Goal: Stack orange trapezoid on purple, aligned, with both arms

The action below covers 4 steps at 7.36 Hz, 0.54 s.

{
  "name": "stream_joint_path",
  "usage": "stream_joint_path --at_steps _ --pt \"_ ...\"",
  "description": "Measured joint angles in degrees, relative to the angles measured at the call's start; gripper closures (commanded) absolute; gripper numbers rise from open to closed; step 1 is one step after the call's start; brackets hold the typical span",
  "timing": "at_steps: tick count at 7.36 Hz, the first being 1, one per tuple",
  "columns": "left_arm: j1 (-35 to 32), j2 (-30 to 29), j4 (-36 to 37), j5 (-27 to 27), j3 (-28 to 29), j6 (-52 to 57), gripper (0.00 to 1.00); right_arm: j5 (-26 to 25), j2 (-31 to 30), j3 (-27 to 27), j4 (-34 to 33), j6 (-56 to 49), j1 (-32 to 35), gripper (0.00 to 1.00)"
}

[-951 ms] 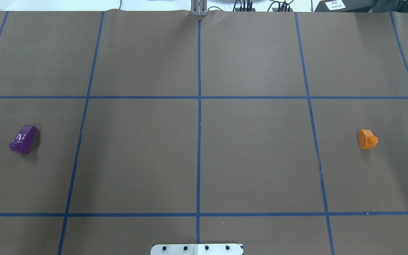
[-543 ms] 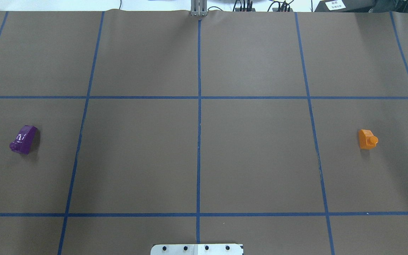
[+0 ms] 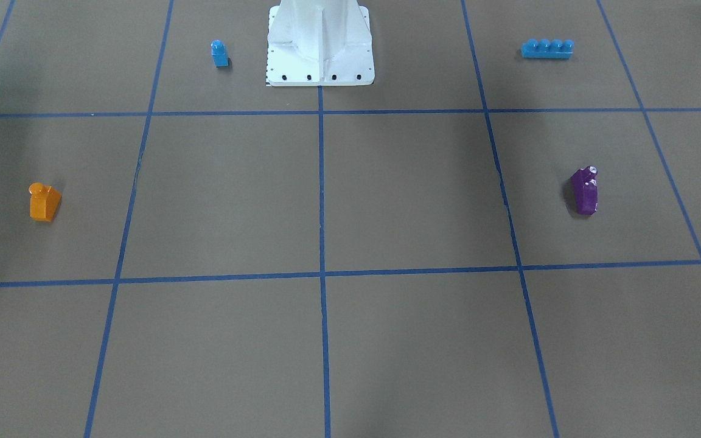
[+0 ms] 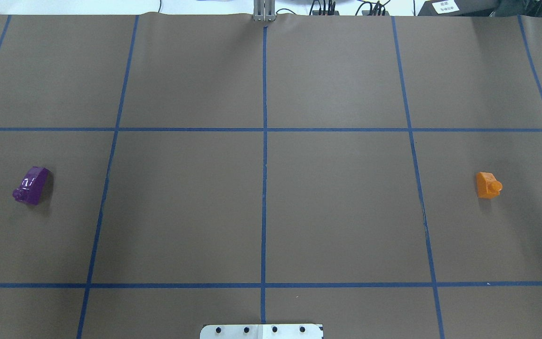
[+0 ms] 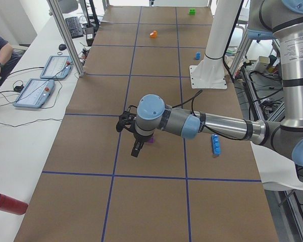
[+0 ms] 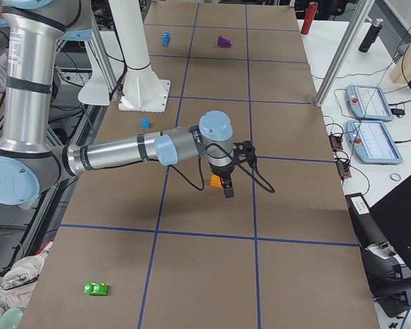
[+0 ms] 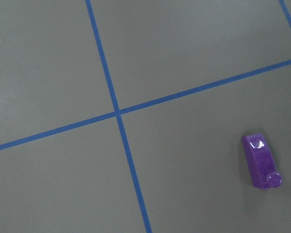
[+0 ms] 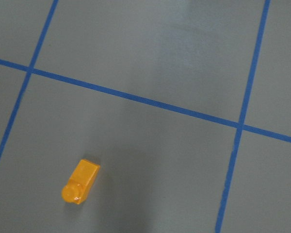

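Observation:
The orange trapezoid (image 4: 488, 185) stands on the brown mat at the right, also seen in the front-facing view (image 3: 43, 202) and the right wrist view (image 8: 80, 182). The purple brick (image 4: 31, 185) lies at the left, also in the front-facing view (image 3: 586, 191) and the left wrist view (image 7: 261, 160). My left gripper (image 5: 135, 149) hangs high off to the side of the purple brick and shows only in the exterior left view. My right gripper (image 6: 227, 189) hangs high off to the side of the orange trapezoid and shows only in the exterior right view. I cannot tell if either is open or shut.
A small blue single-stud brick (image 3: 219, 53) and a long blue four-stud brick (image 3: 547, 48) lie beside the white pedestal (image 3: 320, 42). A green brick (image 6: 96, 288) lies at the mat's right end. Operator pendants (image 5: 40, 85) sit beyond the far edge.

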Motion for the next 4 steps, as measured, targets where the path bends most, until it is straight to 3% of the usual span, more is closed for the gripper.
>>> stream_joint_path --at_steps 2,4 --pt "9.71 0.02 -4.19 -0.11 0.58 -14.12 0.00 2.33 0.03 0.06 0.94 4.48 -2.90 0.01" --pt "19.31 -0.23 -11.12 5.16 3.39 -26.00 0.00 2.10 0.01 0.12 1.09 8.28 -5.55 0.00"
